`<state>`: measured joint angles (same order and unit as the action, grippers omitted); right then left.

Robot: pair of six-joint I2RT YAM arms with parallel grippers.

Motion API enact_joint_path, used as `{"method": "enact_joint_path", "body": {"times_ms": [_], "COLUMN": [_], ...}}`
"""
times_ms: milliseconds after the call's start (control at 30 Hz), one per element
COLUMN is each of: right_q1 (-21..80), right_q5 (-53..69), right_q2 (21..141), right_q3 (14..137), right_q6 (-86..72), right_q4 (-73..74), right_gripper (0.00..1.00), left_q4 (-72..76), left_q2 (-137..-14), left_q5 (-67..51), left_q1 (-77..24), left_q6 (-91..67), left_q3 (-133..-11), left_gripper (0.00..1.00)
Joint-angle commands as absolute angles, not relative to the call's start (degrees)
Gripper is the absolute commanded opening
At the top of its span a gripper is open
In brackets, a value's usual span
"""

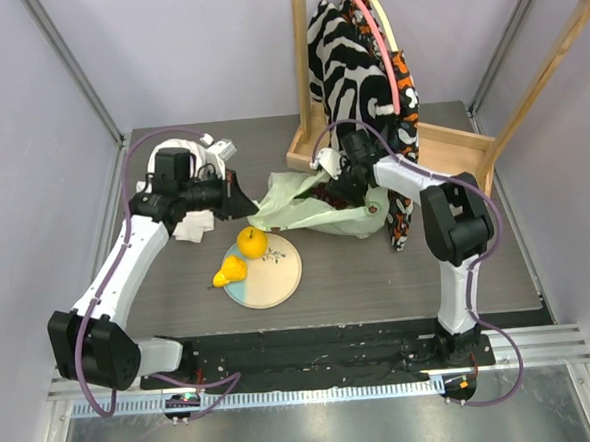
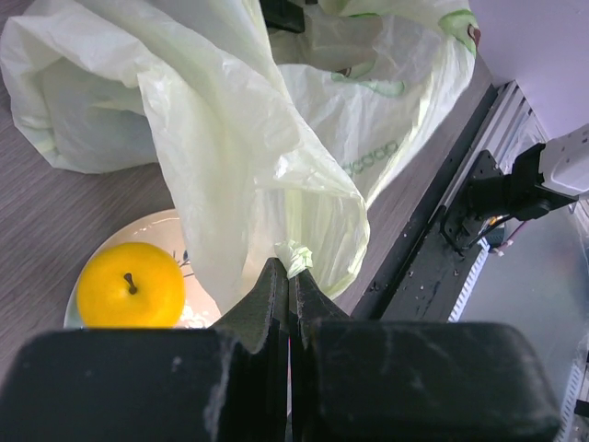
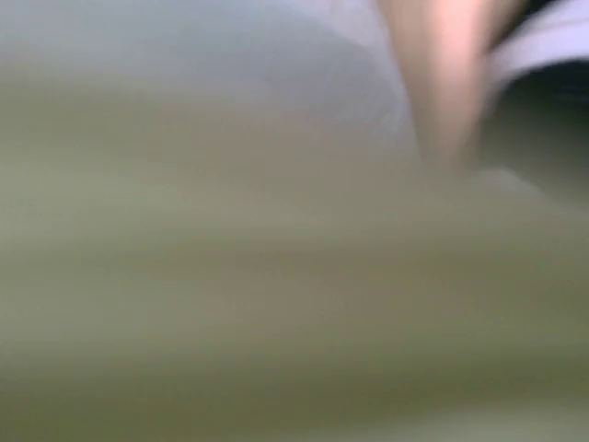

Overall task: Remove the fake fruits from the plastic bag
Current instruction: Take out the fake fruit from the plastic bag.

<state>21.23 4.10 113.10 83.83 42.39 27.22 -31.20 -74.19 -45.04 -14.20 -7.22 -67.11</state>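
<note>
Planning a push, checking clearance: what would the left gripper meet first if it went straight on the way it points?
The plastic bag: the left gripper has its jaws shut on a fold of it, and more film hangs directly ahead. The round yellow fruit lies aside, probably off that line.

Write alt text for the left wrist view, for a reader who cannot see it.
The left gripper, shut, pinches a twisted edge of the pale green plastic bag, which partly hides a plate holding a yellow-orange round fruit with a dark stem.
</note>
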Motion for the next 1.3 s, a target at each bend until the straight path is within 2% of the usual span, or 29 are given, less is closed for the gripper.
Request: {"method": "enact_joint_path", "body": {"times_ms": [0, 100, 167, 200, 300, 467, 533, 667, 933, 1000, 1167, 1267], "right_q1": [21.01, 20.83, 20.31, 20.13, 19.95, 19.25, 19.16, 19.25, 19.51, 19.77, 21.26, 21.88], "right_q5": [0.37, -4.29, -3.17, -1.42, 6.92, 28.54, 36.51, 45.76, 52.82, 51.95, 50.63, 53.25], "right_q2": [118.46, 119.97, 118.66, 117.17, 109.53, 96.27, 93.27, 90.18, 93.85, 95.70, 98.70, 97.74], "right_q3": [86.13, 87.10, 86.66, 86.23, 85.08, 88.68, 88.42, 87.01, 88.42, 88.50, 89.82, 94.03], "right_q6": [42.19, 41.66, 42.10, 42.10, 40.61, 33.68, 29.11, 20.85, 15.74, 14.76, 16.26, 9.43], "right_q4": [26.19, 26.63, 27.24, 27.51, 29.51, 37.78, 39.46, 39.81, 39.73, 38.23, 37.18, 31.59], "right_gripper": [0.70, 0.72, 0.61, 0.49, 0.39, 0.39, 0.43, 0.46, 0.49, 0.51, 0.50, 0.51], "left_q4": [-31.38, -31.64, -31.64, -31.64, -31.20, -29.80, -29.10, -26.90, -18.20, -17.58, -19.24, -19.78], "left_q2": [-74.71, -74.80, -74.97, -74.97, -75.06, -76.11, -76.90, -79.27, -87.17, -88.59, -91.49, -91.15], "left_q5": [-45.97, -45.88, -45.88, -45.88, -45.44, -44.47, -43.77, -41.49, -37.79, -37.09, -34.37, -34.28], "left_q1": [-14.41, -14.41, -14.41, -14.41, -14.41, -14.41, -14.68, -15.47, -15.56, -15.56, -15.64, -15.64], "left_q6": [-6.68, -6.59, -6.59, -6.59, -6.59, -6.68, -6.77, -8.17, -20.38, -21.44, -20.22, -19.43], "left_q3": [-68.90, -69.08, -69.08, -69.08, -69.34, -70.66, -71.01, -73.21, -82.68, -84.72, -87.98, -87.19], "left_gripper": [0.00, 0.00, 0.00, 0.00, 0.00, 0.00, 0.00, 0.00, 0.00, 0.00, 0.00, 0.00]}}
